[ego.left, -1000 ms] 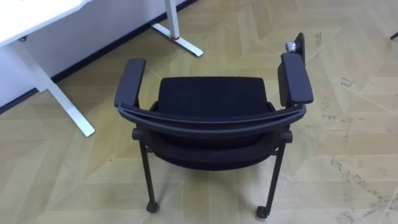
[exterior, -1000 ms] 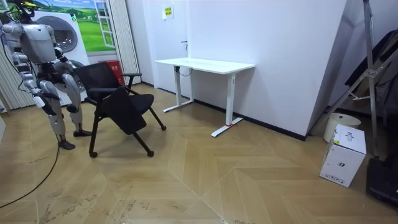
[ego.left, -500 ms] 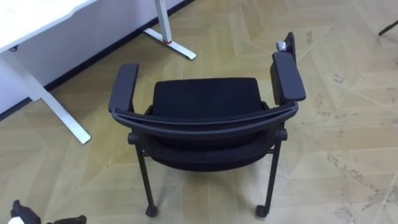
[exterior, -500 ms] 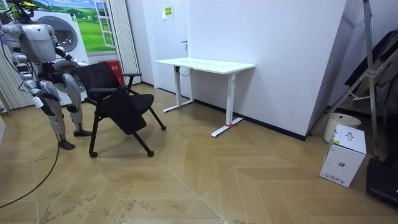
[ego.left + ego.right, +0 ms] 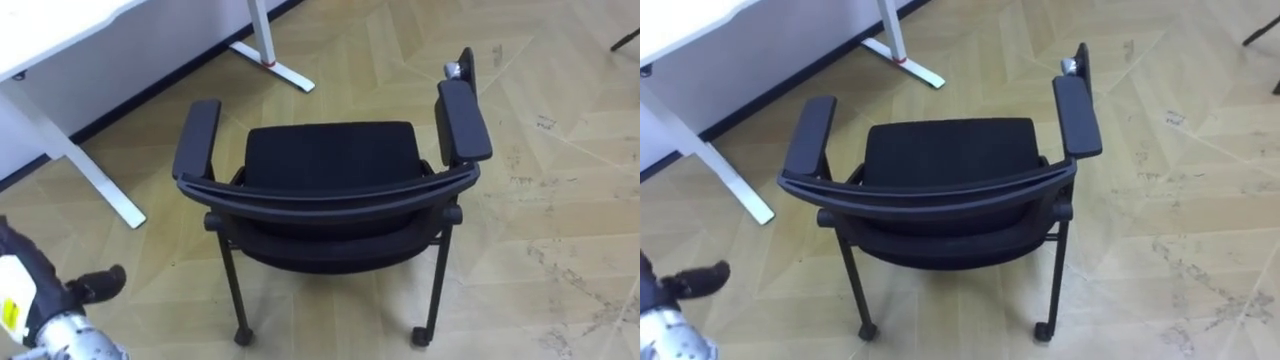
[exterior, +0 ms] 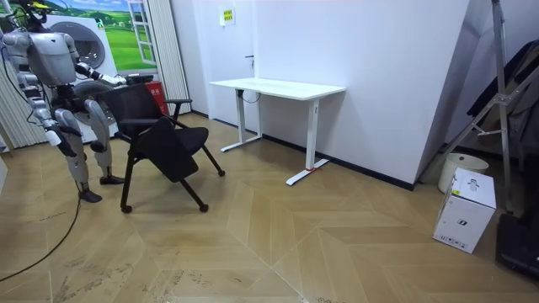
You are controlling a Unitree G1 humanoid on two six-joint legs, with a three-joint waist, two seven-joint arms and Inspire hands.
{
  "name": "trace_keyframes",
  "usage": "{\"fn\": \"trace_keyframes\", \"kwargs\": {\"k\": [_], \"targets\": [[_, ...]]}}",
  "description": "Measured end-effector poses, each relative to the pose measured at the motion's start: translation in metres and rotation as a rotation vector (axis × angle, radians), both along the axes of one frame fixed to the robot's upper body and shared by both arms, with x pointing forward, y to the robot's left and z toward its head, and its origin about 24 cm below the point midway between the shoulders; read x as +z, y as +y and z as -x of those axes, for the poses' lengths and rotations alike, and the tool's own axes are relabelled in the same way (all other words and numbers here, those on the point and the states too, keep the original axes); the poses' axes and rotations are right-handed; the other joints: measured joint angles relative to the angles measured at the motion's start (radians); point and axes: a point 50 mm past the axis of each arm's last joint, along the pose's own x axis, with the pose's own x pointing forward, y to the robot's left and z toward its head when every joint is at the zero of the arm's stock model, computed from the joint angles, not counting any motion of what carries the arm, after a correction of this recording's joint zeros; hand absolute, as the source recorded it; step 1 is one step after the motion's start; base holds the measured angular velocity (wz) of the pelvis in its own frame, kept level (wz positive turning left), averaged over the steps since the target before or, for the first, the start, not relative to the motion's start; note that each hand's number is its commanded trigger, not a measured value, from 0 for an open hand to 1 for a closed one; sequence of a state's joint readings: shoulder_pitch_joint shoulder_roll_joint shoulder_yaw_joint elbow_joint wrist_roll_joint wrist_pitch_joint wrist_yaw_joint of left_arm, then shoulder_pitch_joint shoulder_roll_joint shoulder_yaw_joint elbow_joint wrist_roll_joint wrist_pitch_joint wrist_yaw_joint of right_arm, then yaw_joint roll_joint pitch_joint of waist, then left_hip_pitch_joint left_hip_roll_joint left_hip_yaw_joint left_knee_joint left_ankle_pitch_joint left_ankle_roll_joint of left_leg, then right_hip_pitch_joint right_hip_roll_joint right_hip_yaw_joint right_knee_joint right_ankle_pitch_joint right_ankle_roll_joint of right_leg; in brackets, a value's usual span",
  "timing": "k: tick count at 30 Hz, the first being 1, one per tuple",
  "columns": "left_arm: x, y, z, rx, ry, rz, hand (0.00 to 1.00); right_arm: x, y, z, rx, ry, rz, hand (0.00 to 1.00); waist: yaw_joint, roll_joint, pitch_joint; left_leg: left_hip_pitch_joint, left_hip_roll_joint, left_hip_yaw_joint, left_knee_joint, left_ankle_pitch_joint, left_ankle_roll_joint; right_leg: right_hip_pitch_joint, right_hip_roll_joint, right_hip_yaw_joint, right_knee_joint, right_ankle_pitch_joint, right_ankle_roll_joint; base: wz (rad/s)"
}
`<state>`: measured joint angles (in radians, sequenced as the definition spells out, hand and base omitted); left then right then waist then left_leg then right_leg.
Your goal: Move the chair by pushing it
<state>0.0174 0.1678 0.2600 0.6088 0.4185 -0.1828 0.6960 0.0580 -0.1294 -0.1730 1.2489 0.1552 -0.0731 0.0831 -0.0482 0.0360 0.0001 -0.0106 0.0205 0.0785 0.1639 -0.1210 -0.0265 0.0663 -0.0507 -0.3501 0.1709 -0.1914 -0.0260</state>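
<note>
A black chair with two armrests and small castors stands on the wood floor just in front of me, its curved backrest towards me and its seat facing away. My left hand comes up at the lower left, short of the backrest and apart from it, its thumb sticking out straight. In the room view I stand behind the chair with my left arm lifted towards its back. My right hand hangs low by my hip.
A white desk stands ahead on the left, its leg and foot close to the chair's left armrest. Open floor lies ahead and to the right. A white box sits far off.
My left hand has risen into view at the lower left, closer to the backrest. The picture shifted slightly at first; the chair stays where it was.
</note>
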Motion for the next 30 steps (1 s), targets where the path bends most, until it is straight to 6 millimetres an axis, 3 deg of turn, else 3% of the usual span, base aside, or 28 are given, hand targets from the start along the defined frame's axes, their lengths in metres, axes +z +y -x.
{"fn": "trace_keyframes", "kwargs": {"k": [11, 15, 20, 30], "targets": [[0.032, -0.010, -0.019, -0.116, -0.095, -0.165, 0.00, 0.000, 0.001, -0.001, 0.006, -0.001, -0.005, 0.00, -0.004, -0.008, -0.0031, -0.002, 0.000, -0.001, 0.001, 0.000, 0.000, -0.002, 0.000, 0.000, -0.001, 0.000, 0.000, 0.00], [0.035, -0.019, -0.025, -0.193, -0.064, -0.217, 0.00, 0.000, 0.001, -0.003, 0.019, -0.011, -0.017, 0.00, -0.007, -0.004, -0.0039, -0.017, 0.000, -0.011, 0.002, 0.000, 0.000, -0.014, 0.001, -0.005, -0.001, 0.000, 0.000, 0.04], [0.035, -0.033, -0.031, -0.299, -0.014, -0.289, 0.00, 0.001, 0.002, -0.004, 0.034, -0.014, -0.020, 0.00, -0.011, 0.007, 0.0023, -0.018, 0.000, -0.012, 0.001, 0.000, 0.000, -0.014, 0.001, -0.007, 0.000, 0.000, 0.000, 0.01], [0.031, -0.043, -0.035, -0.419, 0.091, -0.388, 0.00, 0.000, 0.003, -0.003, 0.058, -0.010, -0.040, 0.00, -0.030, 0.005, 0.0039, -0.019, 0.001, -0.011, 0.000, 0.000, 0.000, -0.015, 0.001, -0.006, -0.001, 0.001, 0.001, 0.00]]}}
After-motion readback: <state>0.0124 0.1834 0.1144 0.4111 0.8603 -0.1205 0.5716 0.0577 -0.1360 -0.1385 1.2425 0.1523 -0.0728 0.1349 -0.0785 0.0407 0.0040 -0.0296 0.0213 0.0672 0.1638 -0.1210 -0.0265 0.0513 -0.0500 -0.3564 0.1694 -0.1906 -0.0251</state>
